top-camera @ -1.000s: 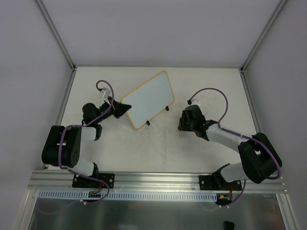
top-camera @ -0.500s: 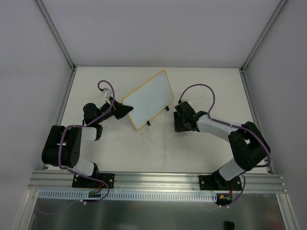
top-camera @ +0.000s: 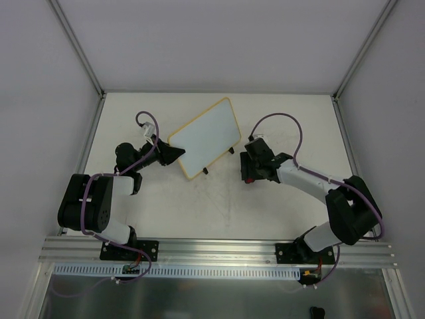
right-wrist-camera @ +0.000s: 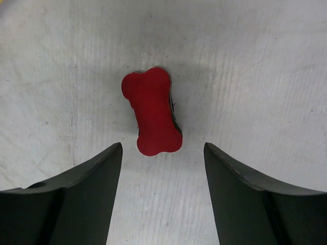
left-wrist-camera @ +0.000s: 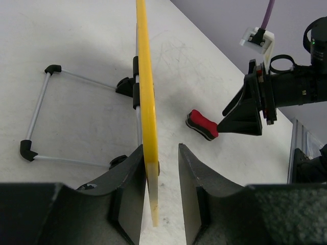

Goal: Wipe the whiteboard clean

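Note:
The whiteboard (top-camera: 204, 137) stands tilted on its black feet at the table's middle back, its white face showing no marks from above. In the left wrist view its yellow edge (left-wrist-camera: 144, 102) runs between my left gripper's (left-wrist-camera: 160, 153) fingers; the left finger touches it and a gap shows at the right finger, so the jaws are open. The red eraser (right-wrist-camera: 152, 118) lies on the table just ahead of my right gripper (right-wrist-camera: 162, 148), which is open and off it. From above, the right gripper (top-camera: 249, 174) sits right of the board's near corner.
The board's wire stand (left-wrist-camera: 36, 109) rests on the table behind it. Grey enclosure walls (top-camera: 40, 80) close in the table on three sides. An aluminium rail (top-camera: 219, 249) runs along the near edge by the arm bases. Purple cables (top-camera: 285, 123) loop over both arms.
The left gripper went from shut to open, and the right one opened wider. The right arm stayed near the board, and the eraser now lies free on the table. The left arm stayed by the board's edge.

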Robot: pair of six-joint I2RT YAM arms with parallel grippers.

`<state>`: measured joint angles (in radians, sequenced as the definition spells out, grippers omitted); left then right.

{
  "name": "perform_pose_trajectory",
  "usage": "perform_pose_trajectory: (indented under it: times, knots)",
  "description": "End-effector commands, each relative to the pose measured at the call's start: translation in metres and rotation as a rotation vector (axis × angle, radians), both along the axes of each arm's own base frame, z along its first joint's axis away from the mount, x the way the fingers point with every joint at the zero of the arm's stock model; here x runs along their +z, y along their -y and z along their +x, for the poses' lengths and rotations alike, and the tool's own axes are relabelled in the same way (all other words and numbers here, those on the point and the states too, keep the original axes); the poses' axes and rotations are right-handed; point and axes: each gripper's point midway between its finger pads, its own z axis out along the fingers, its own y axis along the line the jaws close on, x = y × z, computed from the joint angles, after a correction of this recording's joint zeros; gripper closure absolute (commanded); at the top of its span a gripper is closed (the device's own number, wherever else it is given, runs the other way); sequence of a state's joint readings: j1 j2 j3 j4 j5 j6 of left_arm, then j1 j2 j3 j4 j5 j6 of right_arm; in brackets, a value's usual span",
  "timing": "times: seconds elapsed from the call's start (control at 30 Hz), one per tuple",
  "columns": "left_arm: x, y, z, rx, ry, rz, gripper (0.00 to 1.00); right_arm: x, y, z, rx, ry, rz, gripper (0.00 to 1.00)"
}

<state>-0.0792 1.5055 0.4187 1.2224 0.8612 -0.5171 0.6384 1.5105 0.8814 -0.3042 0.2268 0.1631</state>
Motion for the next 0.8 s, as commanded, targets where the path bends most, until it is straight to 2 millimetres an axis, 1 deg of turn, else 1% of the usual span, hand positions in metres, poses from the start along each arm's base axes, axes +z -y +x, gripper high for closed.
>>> perform_pose_trajectory:
  times: [0.0, 0.13, 0.23, 0.4, 0.5, 0.67, 0.77]
  knots:
    - [0.019, 0.008, -0.003, -0.066, 0.075, -0.008, 0.69, 0.027, -0.003, 0.007, 0.012, 0.065, 0.027, 0.31]
    - [0.022, 0.007, -0.004, -0.059, 0.092, -0.011, 0.62, 0.030, -0.004, 0.008, 0.014, 0.068, 0.035, 0.31]
    - [0.020, 0.005, -0.002, -0.036, 0.090, 0.003, 0.59, 0.032, -0.005, 0.008, 0.020, 0.069, 0.049, 0.31]
    - [0.017, 0.002, 0.000, -0.018, 0.083, 0.007, 0.51, 0.039, -0.004, 0.010, 0.020, 0.090, 0.059, 0.32]
    - [0.017, -0.001, -0.001, -0.002, 0.096, 0.009, 0.34, 0.043, -0.001, 0.010, 0.016, 0.102, 0.062, 0.32]
    - [0.019, -0.003, 0.000, 0.017, 0.101, 0.017, 0.01, 0.043, 0.000, 0.010, 0.019, 0.105, 0.080, 0.32]
    - [0.019, -0.005, 0.001, 0.024, 0.097, 0.018, 0.01, 0.043, 0.001, 0.010, 0.019, 0.106, 0.086, 0.32]
